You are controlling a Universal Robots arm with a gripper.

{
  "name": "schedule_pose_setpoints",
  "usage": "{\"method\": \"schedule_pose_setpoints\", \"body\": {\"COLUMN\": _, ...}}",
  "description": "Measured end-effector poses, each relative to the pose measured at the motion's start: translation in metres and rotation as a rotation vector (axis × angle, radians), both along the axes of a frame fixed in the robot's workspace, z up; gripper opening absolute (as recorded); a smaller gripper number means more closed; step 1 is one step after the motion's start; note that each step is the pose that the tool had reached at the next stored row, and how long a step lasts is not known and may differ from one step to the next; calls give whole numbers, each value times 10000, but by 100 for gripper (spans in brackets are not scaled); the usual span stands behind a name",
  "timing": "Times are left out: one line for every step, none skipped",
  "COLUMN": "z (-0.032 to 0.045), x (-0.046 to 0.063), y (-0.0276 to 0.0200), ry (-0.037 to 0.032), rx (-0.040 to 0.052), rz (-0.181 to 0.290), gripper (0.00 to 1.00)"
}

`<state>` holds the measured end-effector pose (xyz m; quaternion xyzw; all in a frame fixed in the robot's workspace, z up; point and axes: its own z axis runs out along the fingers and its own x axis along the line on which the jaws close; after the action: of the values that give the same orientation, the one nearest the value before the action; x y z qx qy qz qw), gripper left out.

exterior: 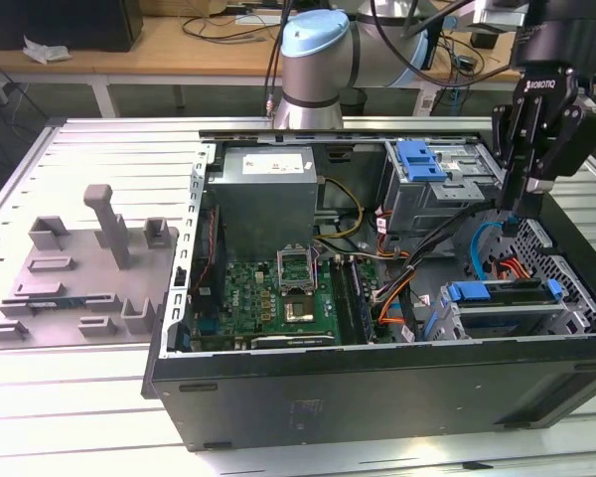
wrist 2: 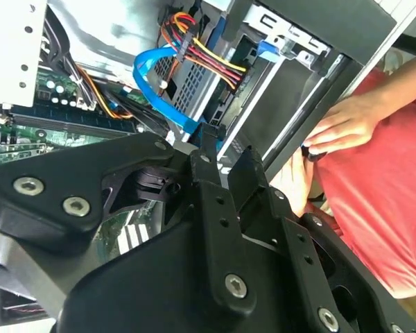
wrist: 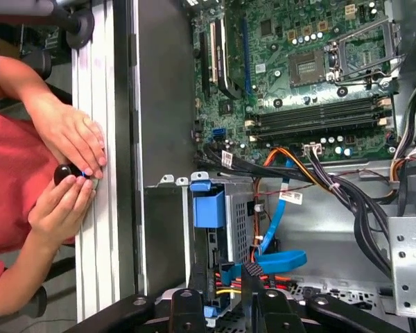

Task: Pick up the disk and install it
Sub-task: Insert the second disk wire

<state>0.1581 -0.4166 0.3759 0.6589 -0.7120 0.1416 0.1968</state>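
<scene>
The disk (exterior: 505, 317), grey in a bright blue carrier frame (exterior: 502, 292), sits inside the lower drive cage at the exterior view's right of the open computer case (exterior: 377, 388). My gripper (exterior: 518, 211) hangs above that cage, apart from the disk, pointing down. Its black fingers stand a narrow gap apart with nothing between them, and it is seen in both wrist views (wrist 2: 225, 156) (wrist: 220, 295). The first wrist view looks down on the cage with the carrier's blue plastic (wrist: 209, 208) on top.
A blue flat cable (exterior: 487, 243) (wrist 2: 152, 76) and bundled power wires (wrist: 291, 156) run beside the cage. An upper cage carries a blue latch (exterior: 422, 159). A person's hands (wrist: 76, 149) (wrist 2: 340, 125) hold a small black object at the table rail. A grey fixture (exterior: 89, 268) lies left of the case.
</scene>
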Motion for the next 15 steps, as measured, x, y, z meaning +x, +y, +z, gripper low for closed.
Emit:
{"method": "schedule_pose_setpoints", "body": {"z": -25, "x": 1, "y": 0, "ry": 12, "rx": -24, "rz": 1, "gripper": 35}}
{"method": "schedule_pose_setpoints", "body": {"z": -40, "x": 1, "y": 0, "ry": 14, "rx": -57, "rz": 2, "gripper": 35}}
{"method": "schedule_pose_setpoints", "body": {"z": -49, "x": 1, "y": 0, "ry": 14, "rx": -118, "rz": 1, "gripper": 35}}
{"method": "schedule_pose_setpoints", "body": {"z": -52, "x": 2, "y": 0, "ry": 14, "rx": -165, "rz": 2, "gripper": 35}}
{"method": "schedule_pose_setpoints", "body": {"z": -55, "x": 2, "y": 1, "ry": 14, "rx": -221, "rz": 2, "gripper": 35}}
{"method": "schedule_pose_setpoints", "body": {"z": -56, "x": 2, "y": 1, "ry": 13, "rx": -246, "rz": 1, "gripper": 35}}
{"method": "schedule_pose_setpoints", "body": {"z": -57, "x": 1, "y": 1, "ry": 14, "rx": -258, "rz": 1, "gripper": 35}}
{"method": "schedule_pose_setpoints", "body": {"z": -59, "x": 2, "y": 1, "ry": 13, "rx": -259, "rz": 2, "gripper": 35}}
{"method": "schedule_pose_setpoints", "body": {"z": -69, "x": 1, "y": 3, "ry": -27, "rx": -258, "rz": 13, "gripper": 35}}
{"method": "schedule_pose_setpoints", "body": {"z": -77, "x": -1, "y": 3, "ry": -87, "rx": -258, "rz": 24, "gripper": 35}}
{"method": "schedule_pose_setpoints", "body": {"z": -82, "x": -2, "y": 3, "ry": -120, "rx": -258, "rz": 30, "gripper": 35}}
{"method": "schedule_pose_setpoints", "body": {"z": -90, "x": -7, "y": 3, "ry": -183, "rx": -257, "rz": 41, "gripper": 35}}
{"method": "schedule_pose_setpoints", "body": {"z": -94, "x": -12, "y": 3, "ry": -213, "rx": -257, "rz": 46, "gripper": 35}}
{"method": "schedule_pose_setpoints", "body": {"z": -98, "x": -28, "y": 4, "ry": -245, "rx": -257, "rz": 49, "gripper": 35}}
{"method": "schedule_pose_setpoints", "body": {"z": -101, "x": -44, "y": 4, "ry": -262, "rx": -257, "rz": 49, "gripper": 35}}
